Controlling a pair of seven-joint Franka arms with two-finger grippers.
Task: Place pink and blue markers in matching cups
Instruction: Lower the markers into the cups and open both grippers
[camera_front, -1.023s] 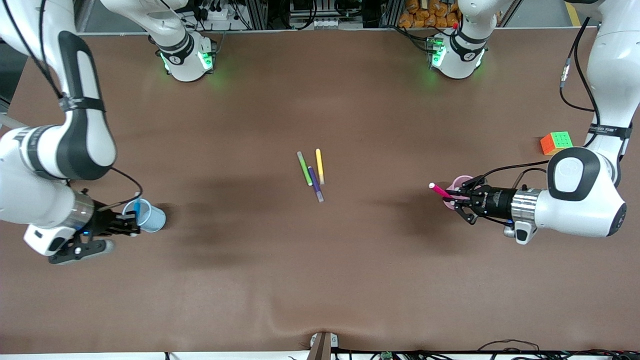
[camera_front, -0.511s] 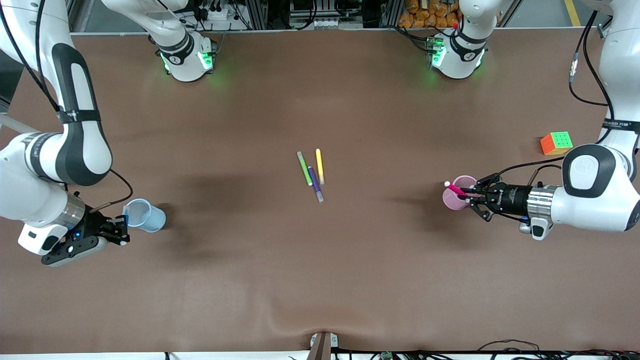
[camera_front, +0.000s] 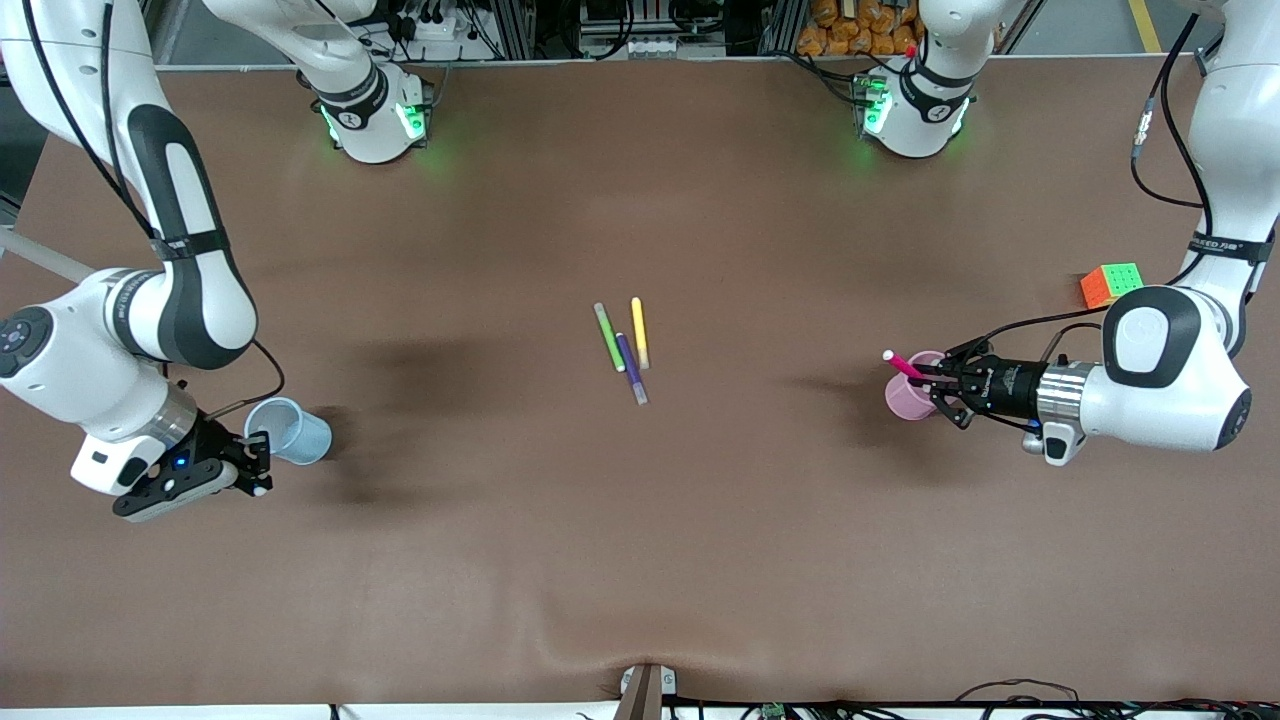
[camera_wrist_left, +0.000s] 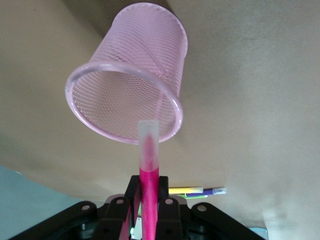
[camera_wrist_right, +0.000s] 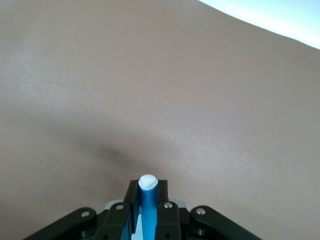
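Observation:
My left gripper (camera_front: 935, 383) is shut on the pink marker (camera_front: 900, 364) and holds it tilted over the rim of the pale pink mesh cup (camera_front: 908, 400). In the left wrist view the pink marker (camera_wrist_left: 148, 170) runs out from the gripper (camera_wrist_left: 148, 187), its pale end over the pink cup's (camera_wrist_left: 127, 90) rim. My right gripper (camera_front: 252, 462) is beside the light blue cup (camera_front: 292, 431), on the side nearer the front camera. In the right wrist view that gripper (camera_wrist_right: 148, 192) is shut on the blue marker (camera_wrist_right: 148, 202) over bare table; the blue cup is out of that view.
A green pen (camera_front: 608, 337), a yellow pen (camera_front: 638, 332) and a dark purple pen (camera_front: 631, 368) lie together mid-table. A colour cube (camera_front: 1112, 285) sits near the left arm's end. The table (camera_front: 640, 560) is a brown mat.
My right gripper with the blue marker has drawn back from the blue cup's rim to beside the cup. My left gripper has pulled the pink marker back toward the left arm's end, over the pink cup.

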